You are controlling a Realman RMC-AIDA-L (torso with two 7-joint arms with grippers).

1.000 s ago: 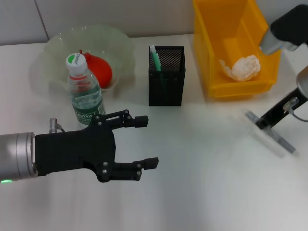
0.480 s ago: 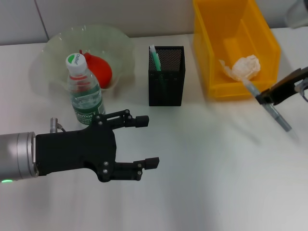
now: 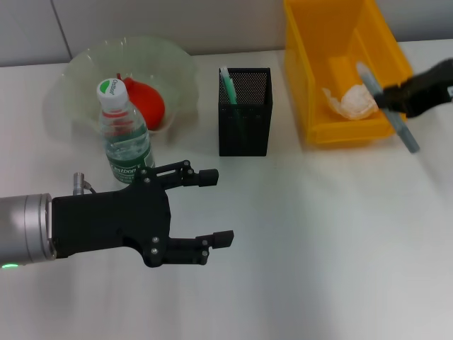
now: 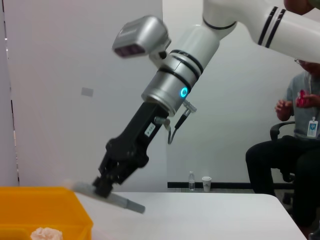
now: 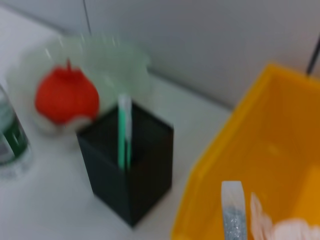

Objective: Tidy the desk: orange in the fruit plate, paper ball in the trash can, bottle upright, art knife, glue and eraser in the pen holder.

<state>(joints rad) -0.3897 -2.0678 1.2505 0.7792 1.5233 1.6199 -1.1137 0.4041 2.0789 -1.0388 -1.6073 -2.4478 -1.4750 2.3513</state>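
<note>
Lifted since a second ago from low over the desk at the right, the art knife point(image 3: 386, 106) now hangs over the near right corner of the yellow trash can point(image 3: 311, 85) in the head view, its long axis slanting from up-left inside the bin's outline to down-right past the rim; the right gripper point(image 3: 396, 98) is clamped across its middle, the arm entering from the right edge and cut off there; the paper ball point(image 3: 350, 101) lies in the bin beside the knife's upper end; the bottle point(image 3: 124, 138) stands upright in front of the fruit plate point(image 3: 78, 71), which holds the orange point(image 3: 145, 103); the mesh pen holder point(image 3: 244, 113) stands between plate and bin with a green stick, possibly the glue point(image 3: 228, 83), poking out; the eraser cannot be made out; the left gripper point(image 3: 216, 207) hovers unmoved well above the desk point(image 3: 318, 248) near the bottle, fingers spread wide and holding nothing. From the left wrist, the right arm slopes down to its gripper point(image 4: 102, 189), pinching the knife point(image 4: 112, 197), which lies nearly level, dipping away from the bin point(image 4: 45, 205); a seated person point(image 4: 290, 145) is partly cut off at the edge. From the right wrist, only the knife's blurred end point(image 5: 233, 212) shows, over the bin's wall point(image 5: 225, 150); pen holder point(image 5: 127, 170), orange point(image 5: 66, 95) and bottle point(image 5: 11, 135) are soft, the bottle cropped.
</note>
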